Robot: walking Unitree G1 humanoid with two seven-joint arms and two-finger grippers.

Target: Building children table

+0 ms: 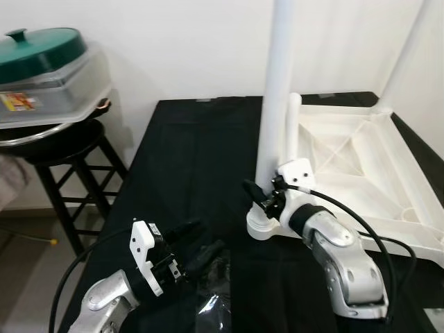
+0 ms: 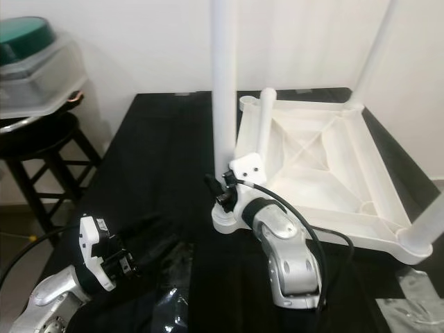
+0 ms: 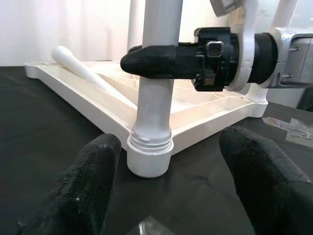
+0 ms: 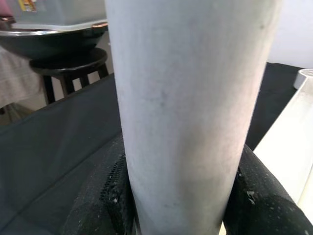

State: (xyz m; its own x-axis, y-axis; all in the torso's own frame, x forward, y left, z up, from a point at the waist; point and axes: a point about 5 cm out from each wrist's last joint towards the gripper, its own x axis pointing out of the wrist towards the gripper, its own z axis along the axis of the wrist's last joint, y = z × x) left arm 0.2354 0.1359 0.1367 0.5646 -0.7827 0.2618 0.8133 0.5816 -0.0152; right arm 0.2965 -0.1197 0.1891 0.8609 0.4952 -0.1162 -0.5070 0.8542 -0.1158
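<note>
At the upturned white tabletop's seven-o'clock corner, the right gripper pinches the upright white leg while the left gripper, fingers spread, moves above the table at its eight o'clock.

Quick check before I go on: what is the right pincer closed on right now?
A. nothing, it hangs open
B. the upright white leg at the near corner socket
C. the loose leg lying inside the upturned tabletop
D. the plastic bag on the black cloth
B: the right pincer has its black fingers on both sides of the upright white leg, just above the corner socket.
</note>
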